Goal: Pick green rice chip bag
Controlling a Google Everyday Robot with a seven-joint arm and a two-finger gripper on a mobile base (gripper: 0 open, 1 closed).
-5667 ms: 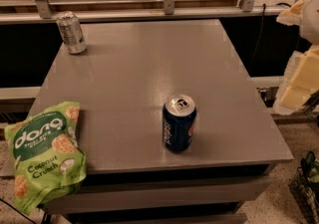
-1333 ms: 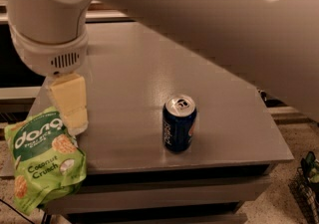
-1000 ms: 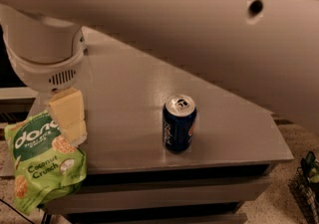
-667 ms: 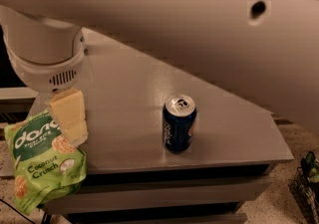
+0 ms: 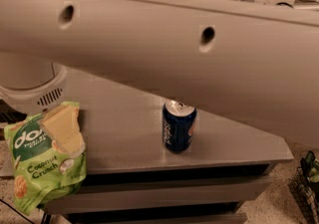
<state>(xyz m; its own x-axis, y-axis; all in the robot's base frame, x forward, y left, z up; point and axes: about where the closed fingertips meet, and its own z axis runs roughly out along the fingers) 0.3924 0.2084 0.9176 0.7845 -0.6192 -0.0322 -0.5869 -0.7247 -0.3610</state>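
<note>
Arm (image 5: 209, 68): fills the upper frame as one pale diagonal band, upper left to right edge. The reach looks about done. The grasp and the lift are left, since nothing is raised off its support. Pose: long link stretched across the scene, round vented wrist housing (image 5: 31, 91) at left, pointing down and slightly right, at the bag.

Surface (image 5: 124, 138): grey top, centre of frame, its front edge running along the lower part.

Green rice chip bag (image 5: 42, 170): lower left of frame, lying at the surface's front-left corner with its lower end hanging past the edge. Lettering faces up. Looks undisturbed.

Blue can (image 5: 178, 126): upright, centre of frame, well apart from the bag. No obstacle to the pick.

End effector (image 5: 62, 128): cream tip below the wrist housing, over the bag's upper right part, on it or just above; contact not clear. Cannot tell whether it is spread or pressed together. No hold on the bag is evident.
</note>
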